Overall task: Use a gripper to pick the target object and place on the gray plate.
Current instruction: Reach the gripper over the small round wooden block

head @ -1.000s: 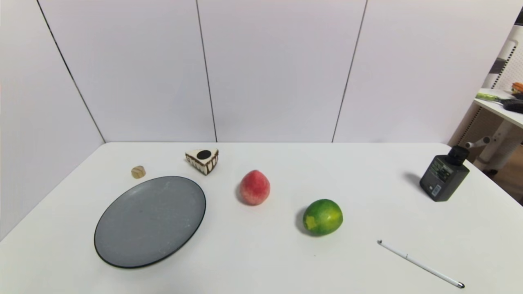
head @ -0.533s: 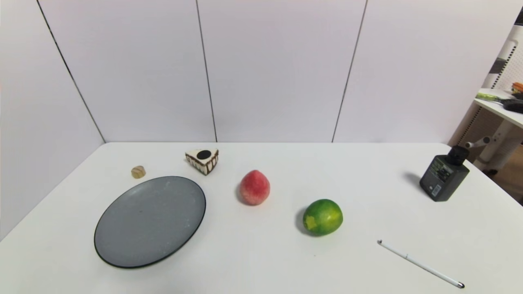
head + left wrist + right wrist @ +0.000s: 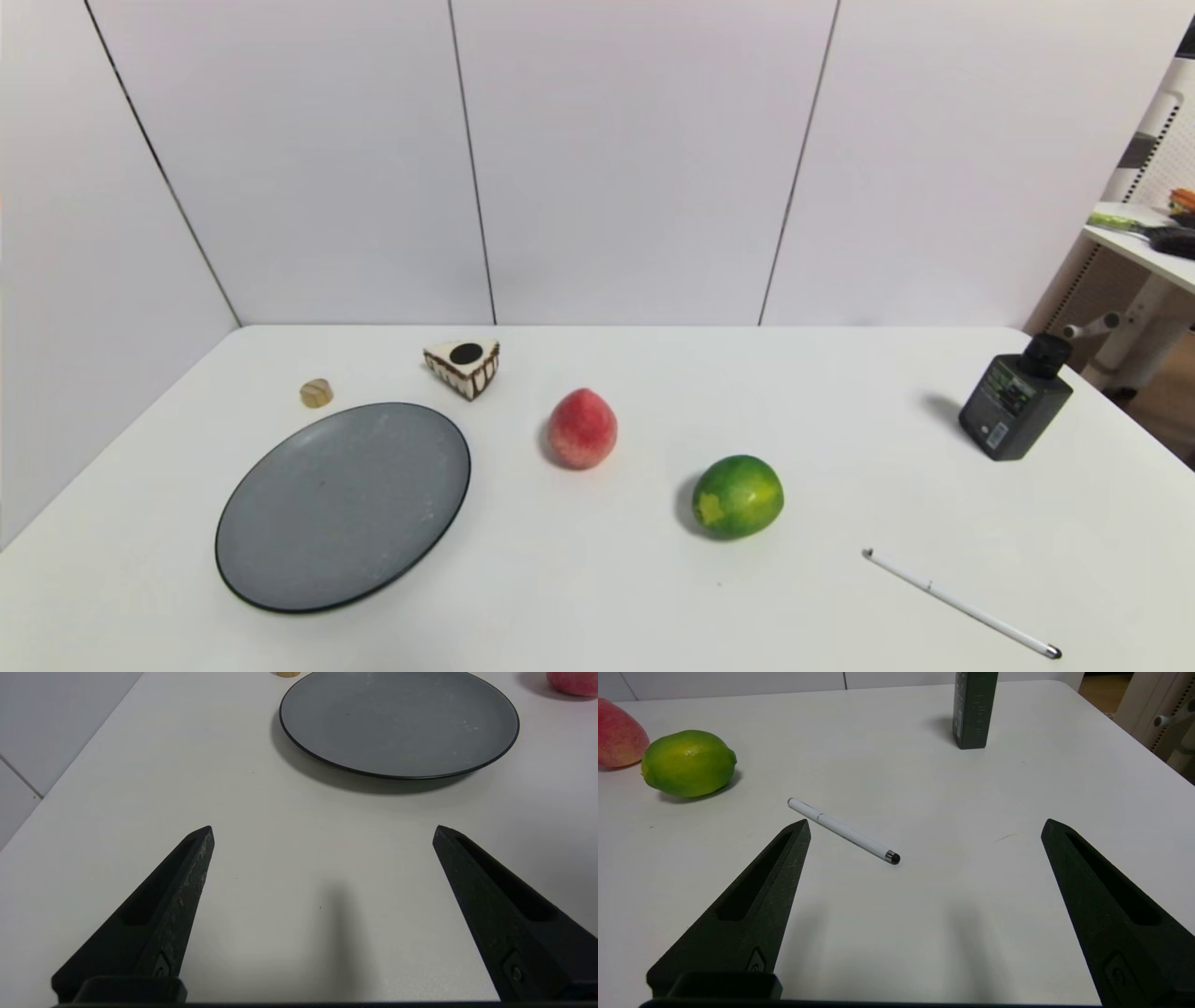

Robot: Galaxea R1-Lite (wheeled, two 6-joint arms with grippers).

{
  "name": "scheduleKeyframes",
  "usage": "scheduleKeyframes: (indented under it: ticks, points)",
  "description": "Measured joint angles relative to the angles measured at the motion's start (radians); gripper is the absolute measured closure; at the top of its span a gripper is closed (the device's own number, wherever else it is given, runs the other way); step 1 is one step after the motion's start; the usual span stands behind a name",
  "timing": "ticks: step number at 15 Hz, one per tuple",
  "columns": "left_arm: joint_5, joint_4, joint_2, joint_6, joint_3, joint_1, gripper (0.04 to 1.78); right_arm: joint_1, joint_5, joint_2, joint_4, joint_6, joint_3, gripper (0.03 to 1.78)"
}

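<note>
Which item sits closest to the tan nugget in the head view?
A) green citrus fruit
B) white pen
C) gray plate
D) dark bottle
C: the target object lies on the table just beyond the far left rim of the gray plate, apart from it, while the other three items are all far over on the right half.

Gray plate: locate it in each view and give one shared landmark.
Head view: gray plate sits near-left on the table, nugget just beyond.
Left wrist view: plate ahead of the open jaws.
Right wrist view: not in it.
Shared landmark: peach.
</note>
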Motion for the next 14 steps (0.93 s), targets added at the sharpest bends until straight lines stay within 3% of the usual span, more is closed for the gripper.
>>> scheduleKeyframes:
  ticks: [4,14]
  points:
    - [0.010,0.004,0.224,0.003,-0.214,0.011,0.13,0.000,0.000,0.000,0.000,0.000,0.000,0.10]
    - [0.007,0.036,1.076,0.025,-1.077,0.047,0.13,0.000,0.000,0.000,0.000,0.000,0.000,0.10]
